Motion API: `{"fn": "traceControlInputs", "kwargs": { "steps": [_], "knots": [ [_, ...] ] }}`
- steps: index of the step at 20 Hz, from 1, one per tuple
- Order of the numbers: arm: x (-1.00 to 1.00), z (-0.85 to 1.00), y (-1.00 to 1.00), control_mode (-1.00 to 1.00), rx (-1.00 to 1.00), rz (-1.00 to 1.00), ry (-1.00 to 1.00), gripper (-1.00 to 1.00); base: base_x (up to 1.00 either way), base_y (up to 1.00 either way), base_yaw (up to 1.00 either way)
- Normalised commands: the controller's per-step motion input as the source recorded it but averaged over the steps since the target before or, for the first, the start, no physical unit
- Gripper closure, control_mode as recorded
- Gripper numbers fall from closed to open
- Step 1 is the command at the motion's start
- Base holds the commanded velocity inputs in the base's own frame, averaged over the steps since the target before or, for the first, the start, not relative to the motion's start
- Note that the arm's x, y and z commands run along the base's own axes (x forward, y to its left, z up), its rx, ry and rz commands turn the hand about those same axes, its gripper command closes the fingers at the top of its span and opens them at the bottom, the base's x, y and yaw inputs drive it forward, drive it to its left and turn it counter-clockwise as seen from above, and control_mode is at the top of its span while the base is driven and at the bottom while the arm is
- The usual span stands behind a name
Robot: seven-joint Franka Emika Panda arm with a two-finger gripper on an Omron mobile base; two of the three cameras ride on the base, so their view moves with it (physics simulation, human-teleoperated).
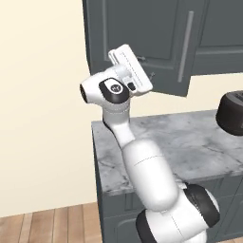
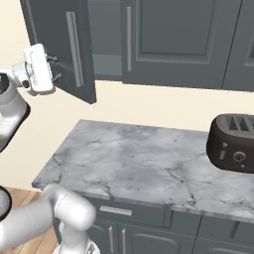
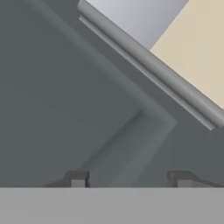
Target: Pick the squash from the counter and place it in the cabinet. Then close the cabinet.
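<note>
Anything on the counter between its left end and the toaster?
No: in the right base view the counter is bare marble from its left end to the toaster.

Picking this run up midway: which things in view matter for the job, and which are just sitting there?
Job:
- cabinet, its left door swung open, bar handle
- counter
- gripper, fingers apart, empty, close to the door's panel

Lying about:
- dark toaster on the counter's right end
- base units

The cabinet door is open. The gripper is right by it. A toaster sits on the counter.
</note>
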Motion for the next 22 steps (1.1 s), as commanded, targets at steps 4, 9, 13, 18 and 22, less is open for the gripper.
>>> {"fn": "traceControlInputs", "kwargs": {
  "steps": [4,9,13,18,22],
  "knots": [
    [0.86,0.00,-1.00,-1.00,0.01,0.36,0.00,-1.00,0.00,0.00,0.00],
    [0.76,0.00,-0.98,-1.00,0.03,0.38,0.00,-1.00,0.00,0.00,0.00],
    [0.92,-0.01,-0.96,-1.00,0.04,0.40,0.03,-1.00,0.00,0.00,0.00],
    [0.95,0.00,-0.88,-1.00,0.05,0.38,0.07,-1.00,0.00,0.00,0.00],
    [0.53,-0.07,-0.64,-1.00,0.02,0.37,0.03,-1.00,0.00,0.00,0.00]
  ]
}}
